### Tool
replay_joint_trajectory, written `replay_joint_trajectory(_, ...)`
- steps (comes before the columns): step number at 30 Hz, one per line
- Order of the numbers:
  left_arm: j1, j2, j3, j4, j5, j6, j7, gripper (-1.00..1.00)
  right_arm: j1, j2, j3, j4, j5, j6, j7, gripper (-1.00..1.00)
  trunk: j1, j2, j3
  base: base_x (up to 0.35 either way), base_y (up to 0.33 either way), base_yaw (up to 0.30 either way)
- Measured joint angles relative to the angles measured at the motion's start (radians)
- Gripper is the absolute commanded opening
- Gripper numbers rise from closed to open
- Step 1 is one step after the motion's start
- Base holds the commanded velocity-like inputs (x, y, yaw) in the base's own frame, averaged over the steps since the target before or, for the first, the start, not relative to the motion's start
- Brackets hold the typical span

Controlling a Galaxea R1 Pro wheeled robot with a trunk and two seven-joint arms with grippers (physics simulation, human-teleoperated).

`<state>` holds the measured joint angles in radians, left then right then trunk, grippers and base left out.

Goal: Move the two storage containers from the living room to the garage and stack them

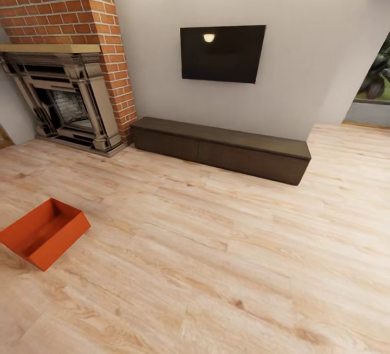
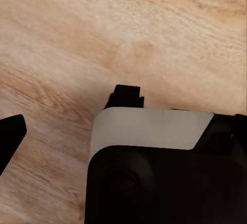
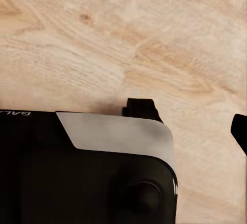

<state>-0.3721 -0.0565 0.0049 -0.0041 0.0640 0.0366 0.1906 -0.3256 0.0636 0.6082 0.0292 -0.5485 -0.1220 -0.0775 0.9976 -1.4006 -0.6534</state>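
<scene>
One orange-red storage container (image 1: 44, 232) lies open side up on the living room's light wood-plank floor (image 1: 227, 246), at the head view's lower left. My left gripper (image 2: 69, 113) hangs open over bare planks, with nothing between its black fingertips (image 2: 126, 94). Over bare planks too, my right gripper (image 3: 190, 118) is open and holds nothing; one of its fingertips (image 3: 141, 107) shows beside the robot's body.
A red brick fireplace (image 1: 65, 72) stands at the back left. A long dark low cabinet (image 1: 222, 148) runs along the pale wall under a black wall screen (image 1: 223, 53). A glass door with plants behind it (image 1: 374, 83) is at the far right. The robot's black-and-white body (image 2: 164, 172) sits under both wrists.
</scene>
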Motion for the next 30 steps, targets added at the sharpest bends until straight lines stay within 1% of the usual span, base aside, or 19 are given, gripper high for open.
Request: replay_joint_trajectory(30, 0.0, -0.001, 0.0, 0.0, 0.0, -0.003, 0.0, 1.0, 0.0, 0.0, 0.0, 0.0, 0.0, 0.0, -0.003, 1.0, 0.0, 0.0, 0.0, 0.324, 0.0, 0.27)
